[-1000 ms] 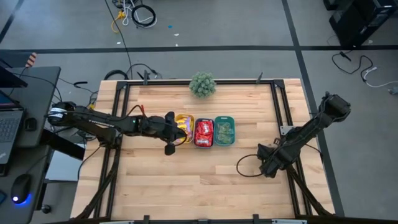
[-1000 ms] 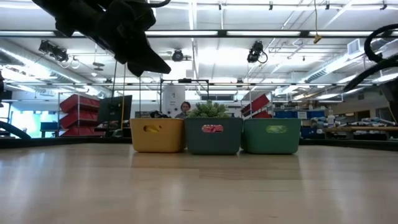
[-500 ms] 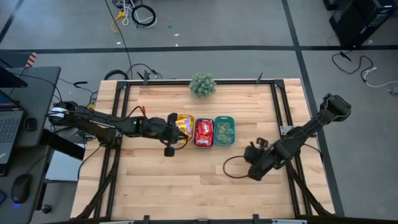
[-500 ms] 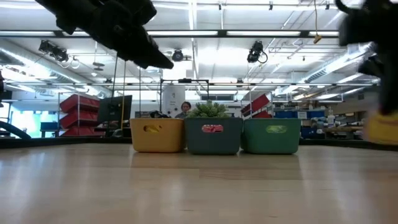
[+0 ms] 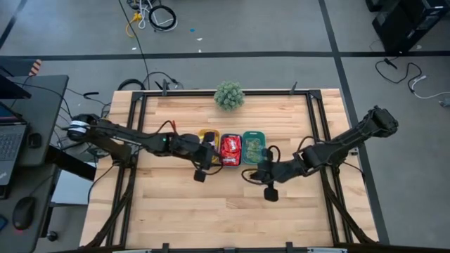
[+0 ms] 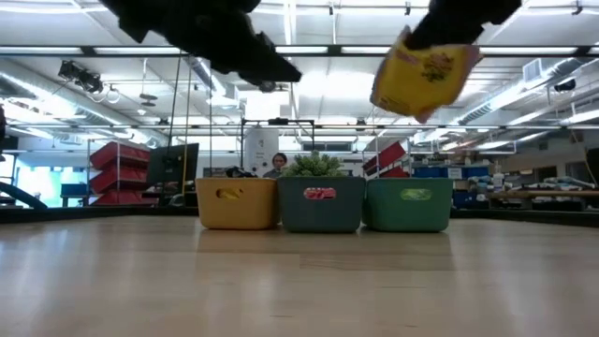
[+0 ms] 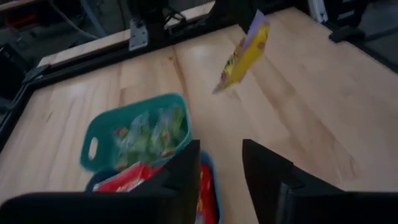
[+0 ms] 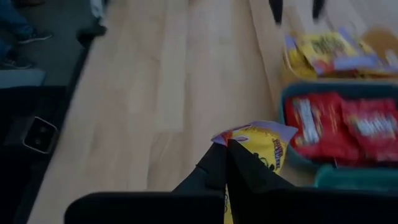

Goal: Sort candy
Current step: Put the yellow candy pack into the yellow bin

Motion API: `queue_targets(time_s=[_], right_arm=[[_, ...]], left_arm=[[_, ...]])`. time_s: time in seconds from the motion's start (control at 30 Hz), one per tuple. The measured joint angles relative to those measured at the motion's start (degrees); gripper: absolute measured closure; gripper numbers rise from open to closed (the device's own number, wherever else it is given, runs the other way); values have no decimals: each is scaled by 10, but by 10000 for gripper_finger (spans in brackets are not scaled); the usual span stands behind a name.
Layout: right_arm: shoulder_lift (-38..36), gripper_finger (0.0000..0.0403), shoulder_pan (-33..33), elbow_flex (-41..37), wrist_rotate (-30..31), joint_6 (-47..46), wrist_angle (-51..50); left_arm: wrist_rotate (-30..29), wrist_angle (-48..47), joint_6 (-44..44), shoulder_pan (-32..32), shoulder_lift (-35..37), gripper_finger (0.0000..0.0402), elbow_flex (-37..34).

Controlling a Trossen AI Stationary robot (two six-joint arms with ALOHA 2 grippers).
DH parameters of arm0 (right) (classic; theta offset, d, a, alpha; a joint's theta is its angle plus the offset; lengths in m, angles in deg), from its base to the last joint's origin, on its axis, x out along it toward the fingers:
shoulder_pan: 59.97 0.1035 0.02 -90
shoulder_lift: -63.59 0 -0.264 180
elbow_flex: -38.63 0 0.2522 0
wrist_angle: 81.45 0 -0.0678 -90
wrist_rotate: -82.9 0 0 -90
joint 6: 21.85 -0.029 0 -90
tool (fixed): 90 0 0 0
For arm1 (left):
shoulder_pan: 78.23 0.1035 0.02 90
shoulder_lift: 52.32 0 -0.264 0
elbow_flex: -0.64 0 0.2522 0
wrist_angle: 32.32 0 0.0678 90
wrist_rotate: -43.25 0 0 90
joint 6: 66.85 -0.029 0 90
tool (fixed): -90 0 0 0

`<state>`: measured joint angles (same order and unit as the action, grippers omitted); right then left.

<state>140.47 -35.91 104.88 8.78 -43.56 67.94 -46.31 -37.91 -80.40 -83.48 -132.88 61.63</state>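
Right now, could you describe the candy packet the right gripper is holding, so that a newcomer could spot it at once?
Find the row of three trays, yellow tray, middle tray and teal tray, mid-table. Beside the teal one, the right gripper is shut on a yellow packet with dark print. It alone hangs in the air, not in a tray.

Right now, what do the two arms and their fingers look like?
Both arms are dark, slender and jointed. The left arm has a pale cap at its base and red wiring at its forearm; the right arm trails a looped black cable. The fingers are flat, dark and matte.
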Motion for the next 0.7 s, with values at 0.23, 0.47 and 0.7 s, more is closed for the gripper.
queue_targets(time_s=[0.23,0.47,0.7], right_arm=[[0,402,-17,0,-18,48,38],[0,402,-18,0,-25,69,55],[0,402,-18,0,-25,78,59]], left_arm=[[30,13,1,0,-60,257,60],[83,9,-12,1,-123,254,120],[106,13,-14,1,-161,254,157]])
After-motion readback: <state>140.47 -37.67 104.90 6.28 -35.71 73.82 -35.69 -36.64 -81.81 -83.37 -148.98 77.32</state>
